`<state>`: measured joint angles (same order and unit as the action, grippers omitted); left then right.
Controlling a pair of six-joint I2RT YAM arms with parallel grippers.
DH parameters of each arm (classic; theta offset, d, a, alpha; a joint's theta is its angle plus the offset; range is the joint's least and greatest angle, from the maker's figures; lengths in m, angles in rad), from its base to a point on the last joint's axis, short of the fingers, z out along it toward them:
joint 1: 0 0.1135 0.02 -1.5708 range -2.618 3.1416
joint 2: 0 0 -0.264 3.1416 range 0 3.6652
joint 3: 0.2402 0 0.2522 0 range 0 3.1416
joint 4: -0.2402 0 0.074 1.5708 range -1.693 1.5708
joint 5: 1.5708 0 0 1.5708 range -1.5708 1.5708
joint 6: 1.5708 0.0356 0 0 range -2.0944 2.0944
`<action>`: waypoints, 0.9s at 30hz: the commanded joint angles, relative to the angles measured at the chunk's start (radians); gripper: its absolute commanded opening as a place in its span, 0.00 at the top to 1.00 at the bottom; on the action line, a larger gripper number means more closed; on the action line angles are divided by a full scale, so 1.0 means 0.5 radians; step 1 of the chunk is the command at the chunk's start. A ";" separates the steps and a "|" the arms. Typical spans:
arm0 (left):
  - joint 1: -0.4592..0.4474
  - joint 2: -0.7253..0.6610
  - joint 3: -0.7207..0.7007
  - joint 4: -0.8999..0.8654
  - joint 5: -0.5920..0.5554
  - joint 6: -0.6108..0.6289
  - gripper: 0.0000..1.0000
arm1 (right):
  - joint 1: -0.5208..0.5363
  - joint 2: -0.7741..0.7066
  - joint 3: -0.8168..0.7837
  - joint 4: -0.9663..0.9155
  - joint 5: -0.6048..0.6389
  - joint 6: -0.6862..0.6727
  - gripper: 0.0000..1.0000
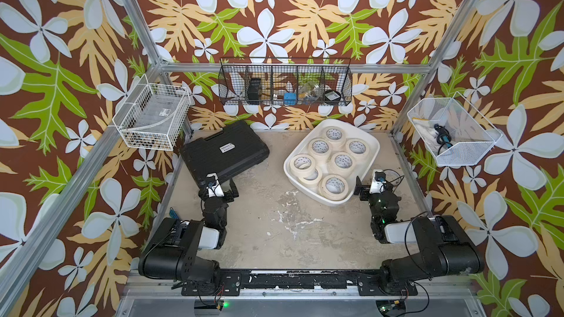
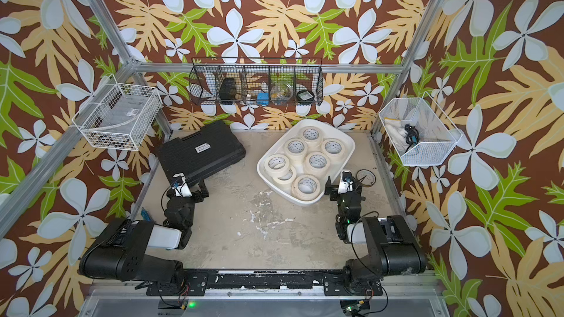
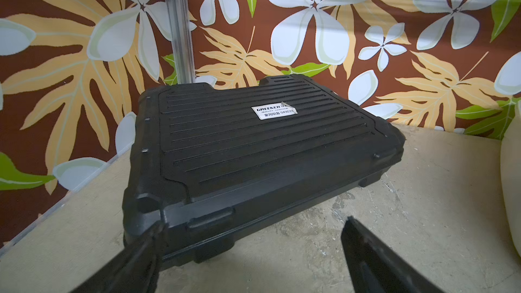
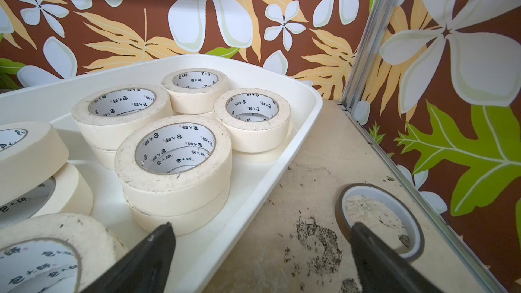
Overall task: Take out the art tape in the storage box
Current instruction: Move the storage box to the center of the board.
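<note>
My right pincer (image 4: 260, 226) and left pincer (image 3: 253, 221) gape open, empty. Tape rolls (image 4: 158, 184) sit stacked in the white box (image 4: 42, 102) beside my right; they're packed close, so I risk pinching two or clipping its rim.

The worktop (image 1: 274, 227) is pale beige, scuffed, flecked with white and dark marks; a black ribbed case (image 1: 225, 150) lies flat at its far left corner; the white storage box (image 1: 370, 141) sits askew toward the far right; a thin brown-edged tape ring (image 4: 400, 207) lies flat near the box.
</note>
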<state>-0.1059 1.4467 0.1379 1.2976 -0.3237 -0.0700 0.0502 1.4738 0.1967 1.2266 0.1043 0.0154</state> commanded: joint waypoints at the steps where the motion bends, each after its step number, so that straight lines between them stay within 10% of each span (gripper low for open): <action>1: 0.003 0.000 0.013 0.018 0.012 0.009 0.00 | 0.003 0.007 0.003 -0.009 -0.017 -0.012 0.00; 19: 0.020 -0.208 -0.026 -0.065 0.040 0.016 0.00 | -0.021 -0.122 -0.031 -0.035 0.027 0.018 0.00; 27: -0.110 -0.990 0.330 -1.245 -0.258 -0.369 0.00 | -0.017 -0.783 0.430 -1.403 0.168 0.536 0.00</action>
<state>-0.1577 1.0264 0.2153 0.9878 -0.3992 -0.1211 0.0410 1.1515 0.3290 0.8688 0.1513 0.1112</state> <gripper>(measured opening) 0.998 0.997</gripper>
